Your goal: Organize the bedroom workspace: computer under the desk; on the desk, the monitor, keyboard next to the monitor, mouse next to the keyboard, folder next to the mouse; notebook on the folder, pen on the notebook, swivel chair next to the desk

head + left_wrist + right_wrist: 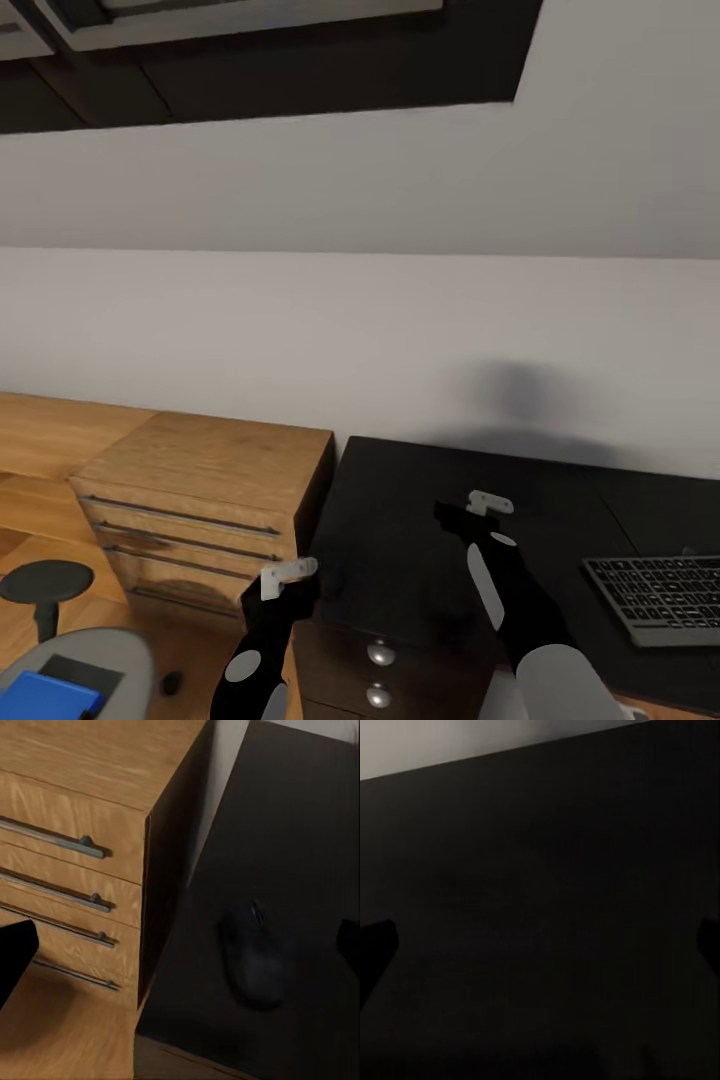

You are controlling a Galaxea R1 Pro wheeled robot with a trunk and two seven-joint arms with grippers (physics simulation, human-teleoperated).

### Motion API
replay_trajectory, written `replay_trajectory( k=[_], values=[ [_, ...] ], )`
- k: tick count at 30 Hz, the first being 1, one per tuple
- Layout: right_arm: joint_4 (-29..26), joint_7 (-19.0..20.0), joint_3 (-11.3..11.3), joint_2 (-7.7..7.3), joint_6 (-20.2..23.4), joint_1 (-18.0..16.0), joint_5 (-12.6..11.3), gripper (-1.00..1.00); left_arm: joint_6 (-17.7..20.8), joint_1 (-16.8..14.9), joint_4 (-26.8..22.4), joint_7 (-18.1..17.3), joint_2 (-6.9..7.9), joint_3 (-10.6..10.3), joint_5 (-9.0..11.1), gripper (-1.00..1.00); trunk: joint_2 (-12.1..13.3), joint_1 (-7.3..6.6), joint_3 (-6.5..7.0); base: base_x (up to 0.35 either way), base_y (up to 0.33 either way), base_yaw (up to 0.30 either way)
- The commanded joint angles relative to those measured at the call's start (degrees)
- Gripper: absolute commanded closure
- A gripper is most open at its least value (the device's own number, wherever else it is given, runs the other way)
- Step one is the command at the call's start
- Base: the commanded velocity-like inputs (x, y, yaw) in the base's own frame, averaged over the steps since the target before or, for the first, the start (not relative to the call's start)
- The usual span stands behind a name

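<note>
With jaws spread and empty, left gripper [180, 945] hovers above the mouse [251, 952] on the desk [400, 500] | right gripper [540, 945] also spread, forearm raised over the desktop | keyboard [660, 598] right | folder [45, 695] on swivel chair [110, 655], near left.

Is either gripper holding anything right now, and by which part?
Nothing is held. The left gripper is open above the small dark rounded mouse; the right gripper is open over the black desk top.

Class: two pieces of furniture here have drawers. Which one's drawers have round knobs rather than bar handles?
The black-topped desk: round silver knobs. The oak dresser beside it has long bar handles.
</note>
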Motion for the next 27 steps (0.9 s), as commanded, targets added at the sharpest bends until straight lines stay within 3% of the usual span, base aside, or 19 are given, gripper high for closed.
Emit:
replay_trajectory(
  k=[1, 27],
  values=[
    [-0.08, -0.24, -0.05, 0.03, 0.21, -0.04, -0.60, -1.00, 0.19, -0.04, -0.09, 0.43, 0.03, -0.10, 0.46, -1.00, -0.04, 0.03, -0.04, 0.267, 0.000, -0.251],
    [0.08, -0.19, -0.07, 0.01, 0.06, -0.04, -0.54, -1.00, 0.26, -0.04, 0.08, 0.40, 0.03, -0.27, 0.45, -1.00, -0.04, 0.03, 0.62, 0.037, 0.000, -0.241]
  ],
)
